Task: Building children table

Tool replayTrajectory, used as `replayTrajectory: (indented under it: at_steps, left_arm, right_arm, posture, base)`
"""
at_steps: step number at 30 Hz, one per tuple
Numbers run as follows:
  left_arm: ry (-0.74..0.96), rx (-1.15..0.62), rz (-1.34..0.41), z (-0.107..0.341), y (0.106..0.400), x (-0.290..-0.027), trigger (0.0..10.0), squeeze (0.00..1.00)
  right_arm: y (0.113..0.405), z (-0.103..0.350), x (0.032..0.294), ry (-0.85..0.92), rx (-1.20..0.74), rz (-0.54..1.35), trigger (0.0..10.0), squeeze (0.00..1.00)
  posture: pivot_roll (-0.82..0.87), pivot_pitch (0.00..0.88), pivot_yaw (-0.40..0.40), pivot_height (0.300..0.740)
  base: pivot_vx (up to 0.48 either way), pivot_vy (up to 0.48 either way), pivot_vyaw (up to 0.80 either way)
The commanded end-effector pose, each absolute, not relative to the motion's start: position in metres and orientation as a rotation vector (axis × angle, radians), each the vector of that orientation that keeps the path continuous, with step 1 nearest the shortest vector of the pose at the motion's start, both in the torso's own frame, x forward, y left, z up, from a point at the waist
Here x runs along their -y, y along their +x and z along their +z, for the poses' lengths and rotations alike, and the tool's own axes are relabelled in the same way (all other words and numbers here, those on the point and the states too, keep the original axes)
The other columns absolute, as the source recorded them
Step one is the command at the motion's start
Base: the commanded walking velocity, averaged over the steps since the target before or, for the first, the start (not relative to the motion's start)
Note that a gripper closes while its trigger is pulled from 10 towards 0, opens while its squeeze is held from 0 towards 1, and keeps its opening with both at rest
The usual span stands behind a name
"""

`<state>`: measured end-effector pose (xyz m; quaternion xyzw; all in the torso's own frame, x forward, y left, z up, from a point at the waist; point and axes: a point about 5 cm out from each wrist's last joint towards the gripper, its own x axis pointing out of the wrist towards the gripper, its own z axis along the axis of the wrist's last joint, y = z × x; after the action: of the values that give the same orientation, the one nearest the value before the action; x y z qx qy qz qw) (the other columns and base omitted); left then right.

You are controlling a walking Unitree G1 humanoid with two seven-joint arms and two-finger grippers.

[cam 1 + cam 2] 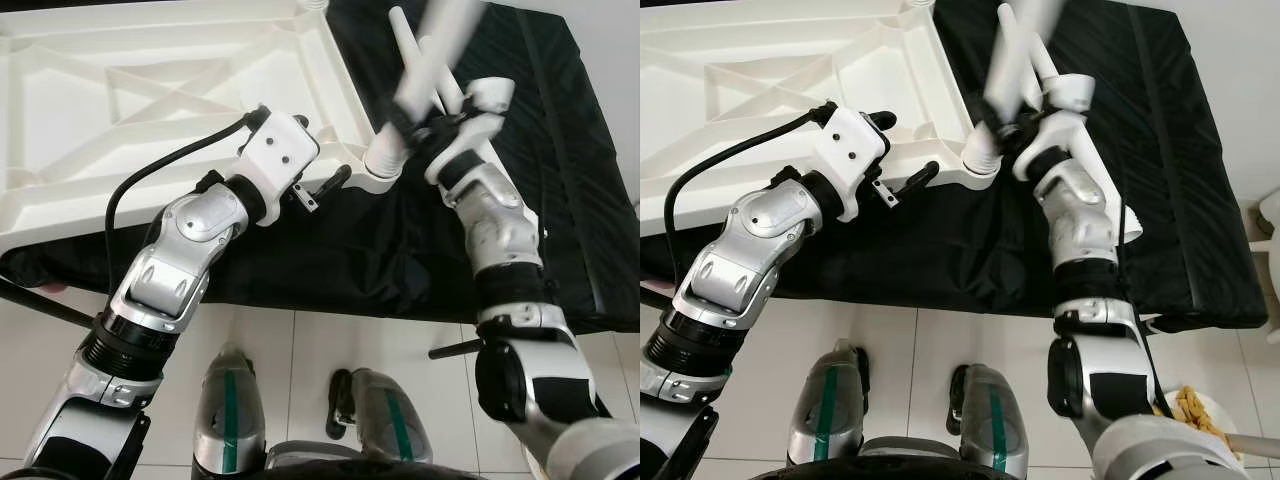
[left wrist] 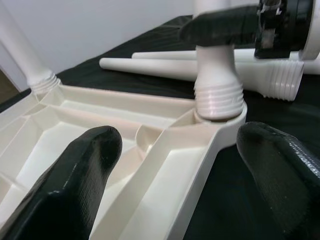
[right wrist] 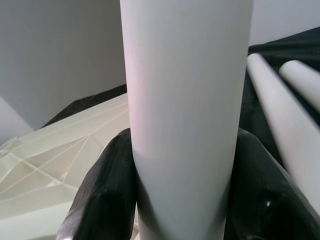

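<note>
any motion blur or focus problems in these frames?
Left eye view: the upper part of the table leg in the right hand is smeared by motion; tabletop sharp. Left wrist view: left hand's fingers soft, out of focus. Right wrist view: leg close, featureless, edges soft.

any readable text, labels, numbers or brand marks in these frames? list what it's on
None readable.
White tabletop, upside down on the black cloth: bare ribbed plastic, no markings.
Table leg held by the right gripper at the corner socket: plain white.
Loose legs on the cloth: plain white.
Left gripper and both arm casings: no legible label.
</note>
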<state>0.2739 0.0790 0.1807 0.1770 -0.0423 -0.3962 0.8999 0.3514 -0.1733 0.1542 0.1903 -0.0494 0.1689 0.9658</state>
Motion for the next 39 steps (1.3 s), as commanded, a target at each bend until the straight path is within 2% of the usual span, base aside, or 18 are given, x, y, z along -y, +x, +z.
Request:
replayTrajectory:
  at_steps: [1,2,4,15,23,29,39]
  left_arm:
    - [0.364,0.077,-0.841,0.18,0.272,-0.078,10.0,0.0]
    - [0.364,0.077,-0.841,0.18,0.272,-0.078,10.0,0.0]
    - [0.366,0.079,-0.841,0.181,0.274,-0.078,10.0,0.0]
    - [0.365,0.079,-0.831,0.181,0.274,-0.078,10.0,0.0]
    - [0.361,0.059,-0.844,0.177,0.272,-0.077,10.0,0.0]
    - [0.372,0.022,-0.893,0.168,0.27,-0.073,10.0,0.0]
    - [0.383,0.001,-0.924,0.164,0.27,-0.072,10.0,0.0]
  right_arm:
    - [0.345,0.129,0.177,0.379,-0.011,0.305,10.0,0.0]
    - [0.345,0.129,0.177,0.379,-0.011,0.305,10.0,0.0]
    - [0.339,0.133,0.156,0.241,0.006,0.457,10.0,0.0]
    - [0.334,0.149,0.135,0.137,0.097,0.633,10.0,0.0]
    - [0.331,0.16,0.135,0.202,0.172,0.639,10.0,0.0]
    - [0.333,0.18,0.146,0.325,0.273,0.58,10.0,0.0]
    - [0.335,0.19,0.153,0.307,0.313,0.558,10.0,0.0]
  posture:
    - [0.08,0.082,-0.041,0.74]
    - [0.08,0.082,-0.041,0.74]
    - [0.07,0.079,-0.041,0.74]
    - [0.08,0.081,-0.051,0.74]
    - [0.08,0.081,-0.053,0.74]
    - [0.07,0.076,-0.047,0.74]
    - [0.07,0.069,-0.045,0.74]
  base:
    - [0.0,0.0,0.0]
    - [0.0,0.0,0.0]
    - [0.0,0.0,0.0]
    - [0.0,0.0,0.0]
    - [0.0,0.0,0.0]
    - [0.0,0.0,0.0]
    - [0.0,0.0,0.0]
